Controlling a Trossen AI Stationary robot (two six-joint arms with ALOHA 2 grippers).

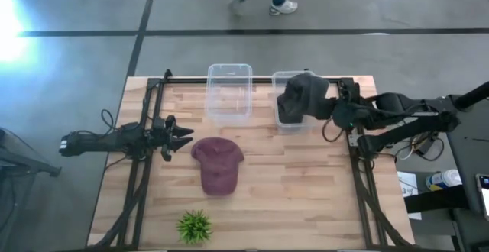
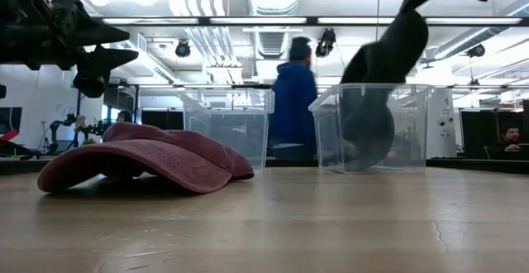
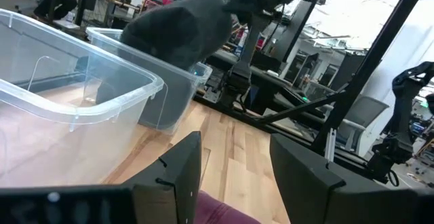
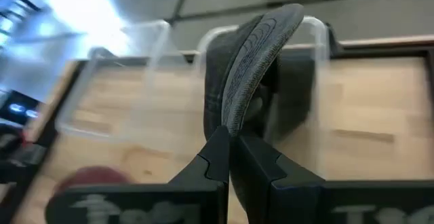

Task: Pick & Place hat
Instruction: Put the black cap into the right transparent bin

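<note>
My right gripper [image 4: 230, 153] is shut on a dark grey hat [image 1: 304, 95] that hangs over and into the right-hand clear bin [image 1: 283, 122]; the low view shows the grey hat [image 2: 376, 91] reaching down inside that bin [image 2: 413, 132]. A maroon hat [image 1: 218, 166] lies flat on the table's middle, crown up, and is the maroon hat [image 2: 140, 157] in the low view. My left gripper [image 1: 180, 136] hovers open just left of it, above the table; its wrist view shows the left gripper [image 3: 237, 176] with the maroon hat's edge [image 3: 220, 214] below. My right gripper pinches the grey hat's stitched brim [image 4: 234, 119] between its two fingers, at the brim's edge. The fingers come from the table's right side, slanting down. The hat hangs below the hold with its crown [image 2: 368, 136] inside the right bin; whether it touches the bin floor I cannot tell.
A second clear bin [image 1: 229, 92] stands left of the first, at the far side. A small green plant [image 1: 195, 225] sits near the near edge. Black frame rails [image 1: 141, 176] run along both table sides. A person [image 2: 293, 99] walks behind the table.
</note>
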